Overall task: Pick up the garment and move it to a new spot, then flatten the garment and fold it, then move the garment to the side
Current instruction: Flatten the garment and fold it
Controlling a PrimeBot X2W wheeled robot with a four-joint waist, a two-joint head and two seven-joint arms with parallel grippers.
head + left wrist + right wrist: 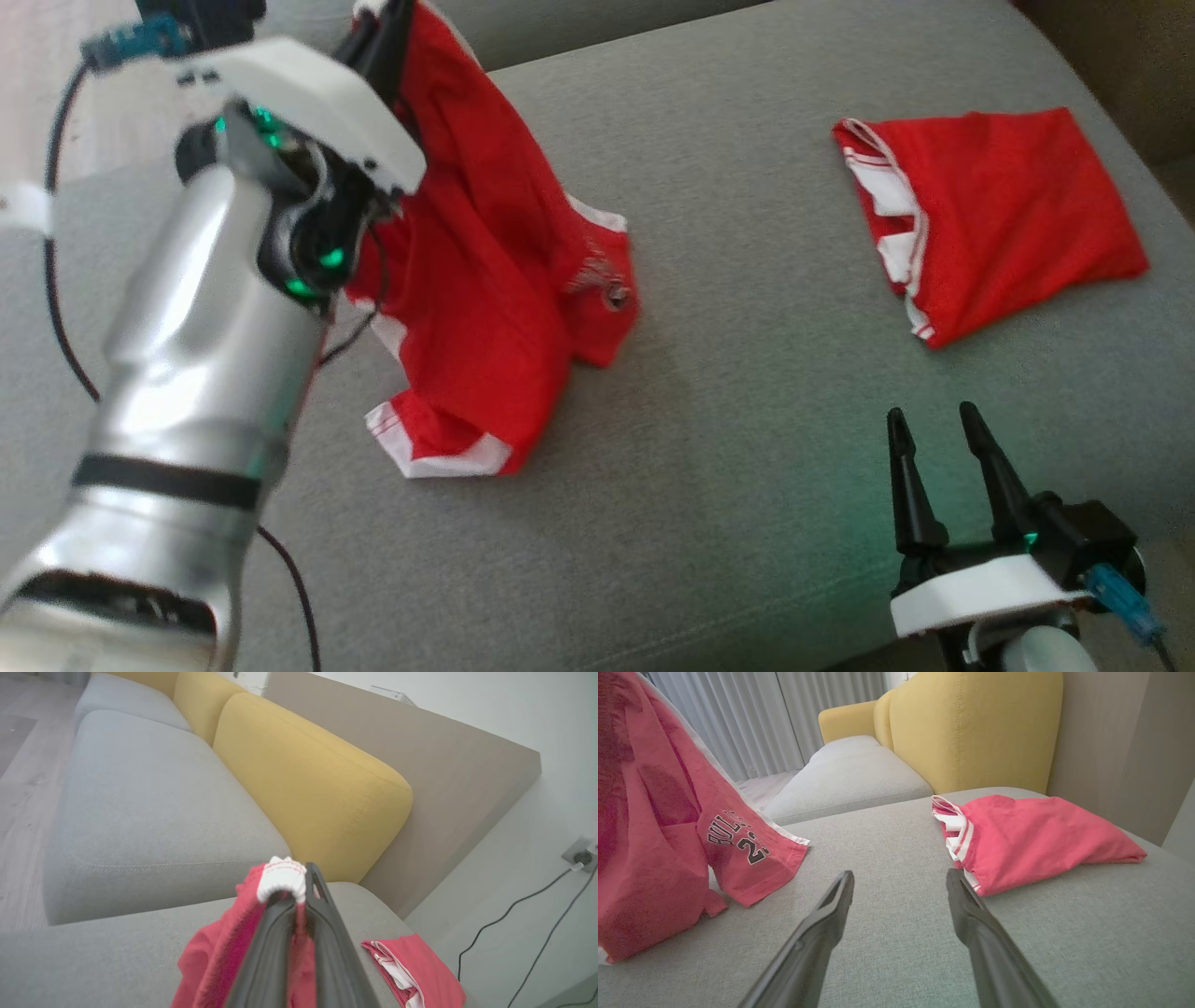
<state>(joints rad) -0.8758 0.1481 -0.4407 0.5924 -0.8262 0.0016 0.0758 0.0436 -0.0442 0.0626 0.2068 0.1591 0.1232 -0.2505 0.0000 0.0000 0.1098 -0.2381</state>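
A red garment (485, 271) with white trim hangs from my left gripper (381, 37), which is shut on its top edge at the upper left of the head view. Its lower part still rests crumpled on the grey sofa seat (728, 448). In the left wrist view the closed fingers (275, 933) pinch a bunched white hem, with the garment (210, 956) drooping below my left gripper (299, 879). My right gripper (934, 425) stands open and empty low at the right, above the seat. In the right wrist view the right gripper (900, 877) points across the cushion, with the lifted garment (668, 812) on its left.
A second red garment (990, 219) lies folded at the far right of the seat, also seen as a red bundle (1031, 835) (420, 966). Yellow back cushions (303, 779) line the sofa's rear. A black cable (514, 914) runs along the wall to a socket. Wooden floor (23, 779) lies beyond the sofa.
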